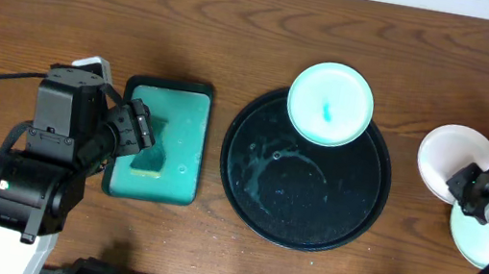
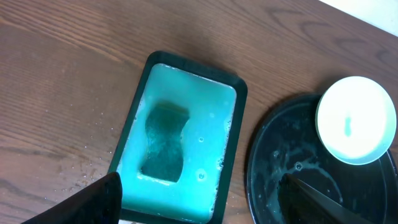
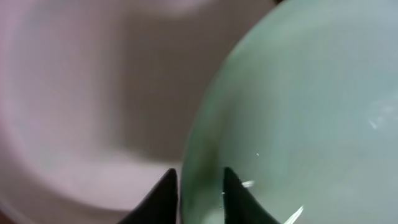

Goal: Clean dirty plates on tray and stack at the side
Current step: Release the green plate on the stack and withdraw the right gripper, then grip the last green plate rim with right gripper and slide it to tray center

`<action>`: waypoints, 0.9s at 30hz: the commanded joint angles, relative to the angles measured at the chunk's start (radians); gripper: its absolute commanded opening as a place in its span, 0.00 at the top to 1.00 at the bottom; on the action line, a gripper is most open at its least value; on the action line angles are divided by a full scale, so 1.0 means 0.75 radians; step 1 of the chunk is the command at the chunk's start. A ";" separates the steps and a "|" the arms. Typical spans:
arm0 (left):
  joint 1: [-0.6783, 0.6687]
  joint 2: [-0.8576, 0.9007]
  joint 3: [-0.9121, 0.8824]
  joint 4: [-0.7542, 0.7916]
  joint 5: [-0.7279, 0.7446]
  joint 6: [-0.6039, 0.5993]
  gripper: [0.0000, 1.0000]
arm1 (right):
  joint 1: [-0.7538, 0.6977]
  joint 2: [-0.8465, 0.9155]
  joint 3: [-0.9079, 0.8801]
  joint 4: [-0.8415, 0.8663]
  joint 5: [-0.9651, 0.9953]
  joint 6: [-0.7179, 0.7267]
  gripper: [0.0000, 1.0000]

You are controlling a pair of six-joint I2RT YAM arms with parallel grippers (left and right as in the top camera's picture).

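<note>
The black tray (image 1: 254, 202) lies mid-table, wet with teal streaks, and also shows in the left wrist view (image 2: 267, 168). One plate (image 1: 330, 103) with a teal smear rests on its far right rim; the left wrist view shows it too (image 2: 354, 119). A white plate (image 1: 450, 158) and a pale-mint plate (image 1: 473, 244) lie right of the tray, overlapping. My right gripper (image 1: 462, 191) is closing on the pale-mint plate's rim (image 3: 298, 112), fingers (image 3: 200, 194) astride it, with the white plate (image 3: 81, 106) beside it. My left gripper (image 1: 140, 131) is open and empty (image 2: 199, 205) above the teal container.
A teal black-rimmed container (image 1: 188, 138) with a dark sponge (image 2: 163, 142) in teal liquid stands left of the tray. A cable runs along the left table side. Bare wood lies along the far edge.
</note>
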 commanded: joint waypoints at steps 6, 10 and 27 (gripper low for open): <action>0.006 0.000 0.030 0.001 -0.003 0.010 0.20 | 0.009 0.038 0.012 0.092 -0.188 -0.013 0.99; 0.006 0.000 0.030 0.001 -0.003 0.010 0.20 | 0.027 0.019 0.012 0.146 -0.264 -0.014 0.99; 0.006 0.000 0.030 0.001 -0.003 0.010 0.20 | 0.313 -0.010 0.021 0.426 -0.308 -0.358 0.99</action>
